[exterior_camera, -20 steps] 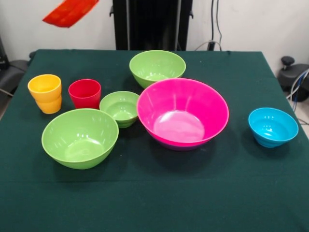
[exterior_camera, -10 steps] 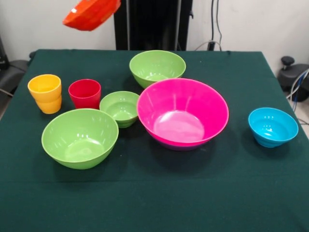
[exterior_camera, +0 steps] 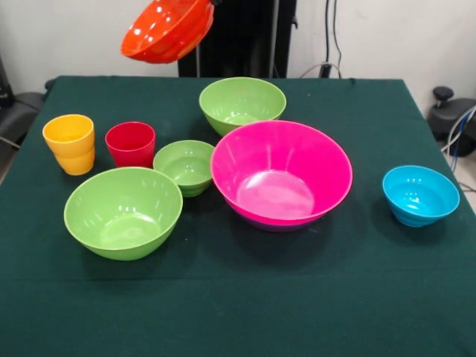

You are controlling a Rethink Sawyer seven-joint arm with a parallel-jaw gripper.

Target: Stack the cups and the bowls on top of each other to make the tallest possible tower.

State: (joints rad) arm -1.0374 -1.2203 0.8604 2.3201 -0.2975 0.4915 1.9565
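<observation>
Orange bowl aloft, pink bowl waiting below

The orange bowl [exterior_camera: 166,30] hangs tilted in the air at the top of the front view, its mouth tipped toward the camera. Whatever carries it is out of sight, so the gripper's state cannot be told; places here run from the bowl instead.

The pink bowl [exterior_camera: 281,175] sits on the table [exterior_camera: 238,305] lower in the picture and off to the right of the carried bowl, mouth up, with a thin purple rim [exterior_camera: 271,225] showing beneath it, so it looks nested already. As a judgement, the coming move turns on that offset: across to the right, level out, then down into the pink bowl.

Nearly under the orange bowl stand the red cup [exterior_camera: 131,143] and the yellow cup [exterior_camera: 70,143], close together. Three green bowls, at [exterior_camera: 242,104], [exterior_camera: 185,166] and [exterior_camera: 123,212], lie between. The blue bowl [exterior_camera: 420,195] sits furthest off, well to the right.

All look glossy, smooth and upright.
</observation>
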